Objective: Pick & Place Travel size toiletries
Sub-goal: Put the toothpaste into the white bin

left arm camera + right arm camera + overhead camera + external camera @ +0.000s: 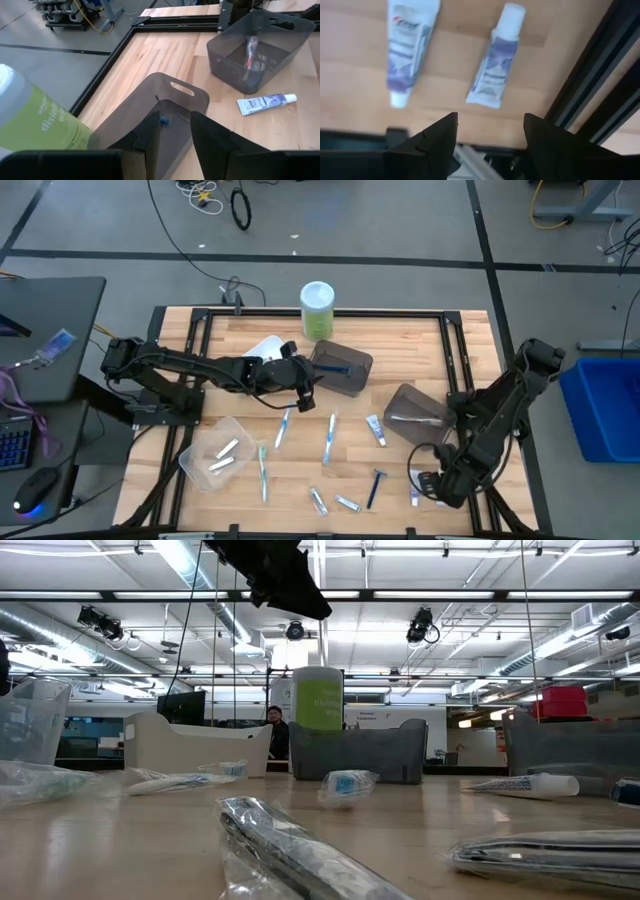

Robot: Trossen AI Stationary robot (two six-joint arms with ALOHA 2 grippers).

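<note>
Small toiletries lie scattered on the wooden table: toothbrushes (pixel 283 428) (pixel 329 438) (pixel 263 470), tubes (pixel 376 430) (pixel 347 503) and a dark blue razor (pixel 376 488). My left gripper (pixel 305 385) (pixel 175 117) is open and hovers at the near rim of a dark bin (pixel 340 368) (pixel 170 107) that holds a blue item (pixel 162 120). My right gripper (pixel 428 485) (pixel 490 122) is open, low over two white tubes (pixel 410 45) (pixel 495 65) that lie flat near the table's right near corner.
A tall green canister (pixel 318 310) (pixel 35 120) stands at the far edge beside the dark bin. A second dark bin (pixel 415 410) (pixel 260 50) holds an item. A clear bin (pixel 215 455) holds tubes, and a white bin (pixel 268 348) sits behind the left arm. The black frame rail (pixel 600 75) runs beside the right gripper.
</note>
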